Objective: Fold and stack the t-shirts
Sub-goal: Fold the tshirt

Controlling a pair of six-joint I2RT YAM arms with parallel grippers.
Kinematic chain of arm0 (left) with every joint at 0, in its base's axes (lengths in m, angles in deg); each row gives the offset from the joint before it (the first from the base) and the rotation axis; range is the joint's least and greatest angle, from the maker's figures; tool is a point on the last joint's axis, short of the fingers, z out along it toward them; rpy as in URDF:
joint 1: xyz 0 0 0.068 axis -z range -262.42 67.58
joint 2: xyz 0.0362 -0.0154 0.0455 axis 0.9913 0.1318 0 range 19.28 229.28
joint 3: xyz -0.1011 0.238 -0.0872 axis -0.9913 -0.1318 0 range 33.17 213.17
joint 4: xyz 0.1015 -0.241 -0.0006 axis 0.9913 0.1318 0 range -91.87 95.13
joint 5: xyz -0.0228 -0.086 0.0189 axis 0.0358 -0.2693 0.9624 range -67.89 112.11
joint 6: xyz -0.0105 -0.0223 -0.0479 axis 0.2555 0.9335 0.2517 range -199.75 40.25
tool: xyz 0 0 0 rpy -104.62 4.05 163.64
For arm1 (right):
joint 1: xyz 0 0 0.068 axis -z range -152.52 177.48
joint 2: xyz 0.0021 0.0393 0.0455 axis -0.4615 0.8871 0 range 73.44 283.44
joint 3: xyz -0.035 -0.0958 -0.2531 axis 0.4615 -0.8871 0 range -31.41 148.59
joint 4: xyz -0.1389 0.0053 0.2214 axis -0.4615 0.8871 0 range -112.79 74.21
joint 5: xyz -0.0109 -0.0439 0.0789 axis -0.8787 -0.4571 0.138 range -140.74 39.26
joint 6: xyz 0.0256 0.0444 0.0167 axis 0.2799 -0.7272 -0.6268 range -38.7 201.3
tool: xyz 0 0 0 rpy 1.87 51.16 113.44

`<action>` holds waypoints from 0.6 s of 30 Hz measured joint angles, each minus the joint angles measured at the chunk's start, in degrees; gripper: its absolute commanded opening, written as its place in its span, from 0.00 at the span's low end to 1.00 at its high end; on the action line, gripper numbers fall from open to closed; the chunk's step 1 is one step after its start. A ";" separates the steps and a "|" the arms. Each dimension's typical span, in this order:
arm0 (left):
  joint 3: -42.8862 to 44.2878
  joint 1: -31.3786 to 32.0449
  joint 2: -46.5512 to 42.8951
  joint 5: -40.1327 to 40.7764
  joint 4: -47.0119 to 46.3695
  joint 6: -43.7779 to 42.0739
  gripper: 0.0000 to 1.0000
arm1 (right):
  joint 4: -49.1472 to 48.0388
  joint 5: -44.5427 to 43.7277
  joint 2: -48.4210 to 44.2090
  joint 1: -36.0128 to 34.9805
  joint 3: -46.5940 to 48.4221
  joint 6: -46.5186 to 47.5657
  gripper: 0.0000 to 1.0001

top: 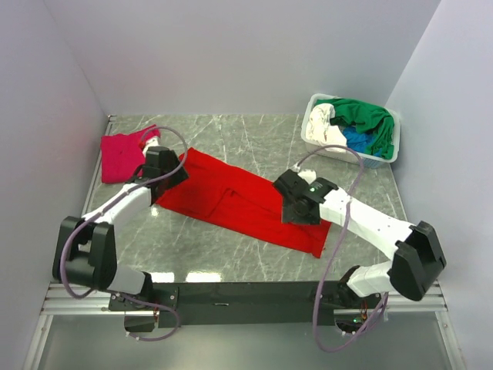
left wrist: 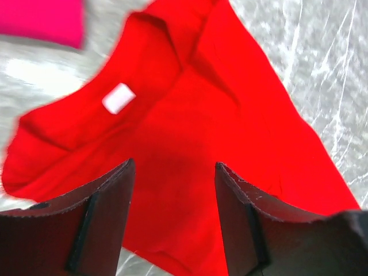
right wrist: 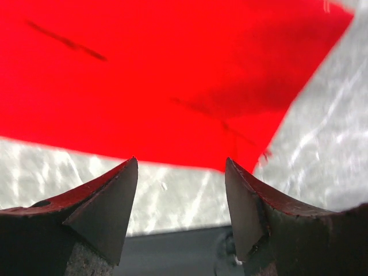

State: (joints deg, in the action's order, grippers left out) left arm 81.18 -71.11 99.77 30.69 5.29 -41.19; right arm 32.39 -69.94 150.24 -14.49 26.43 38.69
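**One shirt folded, red one half done**

I see the bright red cotton t-shirt [top: 239,202] lying as a long, partly folded strip across the grey marbled table [top: 231,139]. My left gripper [left wrist: 172,172] and right gripper [right wrist: 181,167] hover over its two ends, jaws apart and holding nothing. A folded magenta-pink shirt [top: 122,156] sits at the far left. A heap of green, white and blue shirts [top: 354,123] waits in the white plastic basket [top: 336,152].

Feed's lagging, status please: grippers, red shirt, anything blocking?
Left gripper, right gripper open, empty. Red t-shirt flat on table beneath both. Nothing blocking it.
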 measured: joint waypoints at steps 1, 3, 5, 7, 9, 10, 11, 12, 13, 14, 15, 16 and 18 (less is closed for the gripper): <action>0.00 0.37 1.07 -0.59 -0.66 0.26 0.63 | -1.11 -0.31 1.11 0.52 0.74 0.76 0.69; 0.00 1.01 3.82 -2.21 -1.99 0.83 0.63 | -3.50 -0.87 3.34 2.14 1.40 2.29 0.69; 0.02 1.55 7.30 -3.78 -3.10 1.38 0.63 | -5.68 -1.07 5.68 4.22 1.36 3.78 0.69; 0.24 2.21 11.37 -5.55 -3.72 1.60 0.63 | -8.11 -1.05 7.85 6.23 1.05 4.92 0.68; 1.22 2.75 14.75 -6.47 -4.17 1.62 0.63 | -10.29 -0.81 9.38 7.85 0.13 5.81 0.68; 2.38 2.80 15.39 -7.04 -4.44 1.57 0.62 | -11.13 -0.70 9.94 8.46 -0.39 6.19 0.69; 3.72 3.02 16.55 -7.41 -4.92 1.57 0.62 | -11.89 -0.59 10.58 8.96 -0.98 6.54 0.68; 4.87 3.26 18.08 -7.65 -5.53 1.57 0.62 | -12.39 -0.46 11.30 9.22 -1.49 6.71 0.69; 6.12 3.52 19.52 -7.82 -6.23 1.57 0.62 | -13.05 -0.22 12.02 9.35 -2.08 6.93 0.69; 7.15 3.74 20.35 -7.89 -6.47 1.57 0.62 | -13.66 0.15 12.66 9.38 -2.71 7.13 0.68; 8.26 4.07 21.51 -7.87 -6.69 1.55 0.62 | -14.08 0.48 13.14 9.38 -3.26 7.19 0.68; 9.25 4.28 22.32 -7.87 -6.69 1.46 0.62 | -14.34 0.83 13.64 9.38 -3.87 7.34 0.68; 11.34 4.72 24.00 -7.87 -6.64 1.22 0.63 | -14.93 1.51 14.64 9.38 -4.94 7.56 0.68</action>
State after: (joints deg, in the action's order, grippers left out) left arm 92.53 -66.39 123.76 22.82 -1.35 -39.96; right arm 17.46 -68.43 164.88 -5.12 21.49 46.26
